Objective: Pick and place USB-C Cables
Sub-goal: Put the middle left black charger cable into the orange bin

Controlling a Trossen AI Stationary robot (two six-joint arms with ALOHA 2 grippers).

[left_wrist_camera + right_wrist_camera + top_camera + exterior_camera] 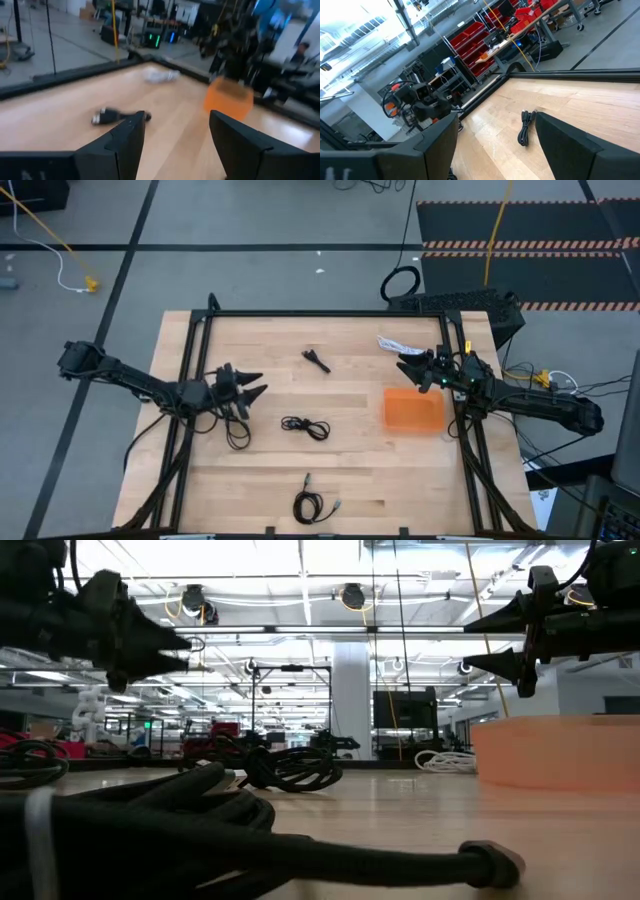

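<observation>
Five small cable bundles lie flat on the wooden table. The black ones are near the far middle (pixel 316 360), at the centre (pixel 305 427), at the near edge (pixel 312 502) and under the left arm (pixel 237 432). The white one (pixel 395 345) lies near the far right, just beyond the right gripper. The orange tray (pixel 414 410) stands at the table's right. My left gripper (pixel 262 384) hovers open above the table's left part, pointing right; its wrist view shows a black bundle (pixel 112 116) ahead. My right gripper (pixel 402 366) hovers open just beyond the tray, pointing left.
A black frame (pixel 330 313) runs along the table's far edge and down both sides. A large black loop (pixel 401 283) and a yellow cord (pixel 55 240) lie on the floor beyond the table. Bare wood shows between the bundles.
</observation>
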